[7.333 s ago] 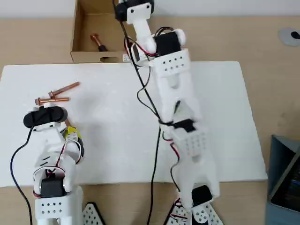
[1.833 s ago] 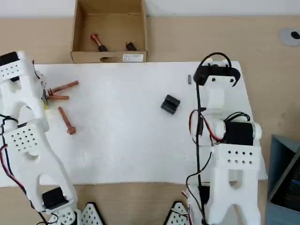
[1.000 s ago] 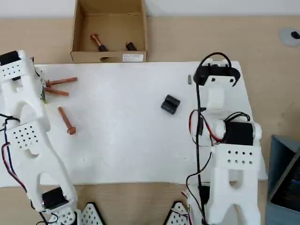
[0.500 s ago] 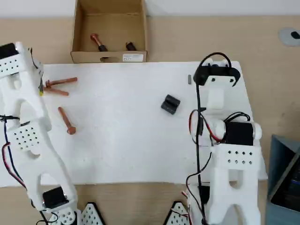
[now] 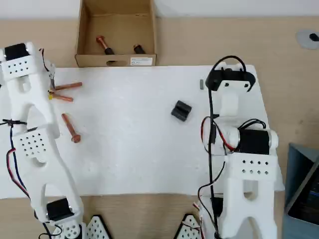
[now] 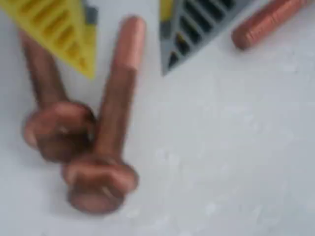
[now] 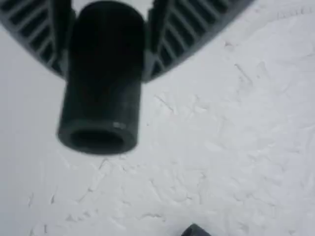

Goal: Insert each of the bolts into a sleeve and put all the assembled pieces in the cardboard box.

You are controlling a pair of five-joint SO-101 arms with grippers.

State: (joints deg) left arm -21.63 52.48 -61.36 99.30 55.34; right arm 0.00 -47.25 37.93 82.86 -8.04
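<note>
Two copper bolts (image 5: pixel 64 92) lie in a narrow V at the far left of the white mat (image 5: pixel 129 149), and a third bolt (image 5: pixel 71 128) lies nearer the arms. My left gripper (image 6: pixel 128 69) hangs open just over the pair. One bolt's shaft (image 6: pixel 120 83) lies between the yellow finger (image 6: pixel 59 29) and the grey finger (image 6: pixel 197 29); the other bolt (image 6: pixel 54 123) runs under the yellow one. My right gripper (image 7: pixel 106 64) is shut on a black sleeve (image 7: pixel 101 93) just above the mat. More black sleeves (image 5: pixel 181 110) lie mid-mat.
The cardboard box (image 5: pixel 82 35) stands beyond the mat's far edge and holds two bolts in sleeves (image 5: pixel 104 45). The right arm (image 5: pixel 229 82) stands over the mat's far right corner. A dark bin (image 5: pixel 301 184) sits at the right edge.
The left arm has shifted toward the box side, bringing its gripper over the heads of the paired bolts. The right arm has kept still with its sleeve.
</note>
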